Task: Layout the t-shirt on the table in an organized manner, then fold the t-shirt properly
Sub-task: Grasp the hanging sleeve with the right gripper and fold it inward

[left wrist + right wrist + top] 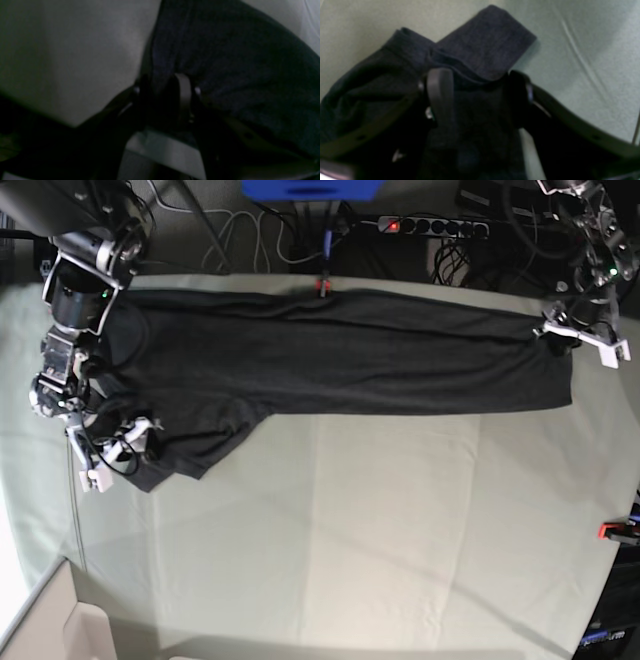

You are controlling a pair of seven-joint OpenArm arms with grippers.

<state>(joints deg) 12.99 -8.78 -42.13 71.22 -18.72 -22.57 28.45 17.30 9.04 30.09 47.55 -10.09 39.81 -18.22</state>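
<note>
T-shirt (340,365) between both low tools, left (560,330), right (120,442).

The t-shirt (340,370) is a matt black knit cloth, soft and faintly ribbed up close, with a stitched hem along its folded edges. The worktop (400,520) carries a pale grey-green cloth cover, matt and finely grained, with shallow creases and fold lines. The right claw (480,85) has dark fingers (439,92) of smooth, slightly sheened plastic with small bright metal screws. The left claw (166,90) looks the same dull dark plastic. A red clamp (618,530) appears glossy.
</note>
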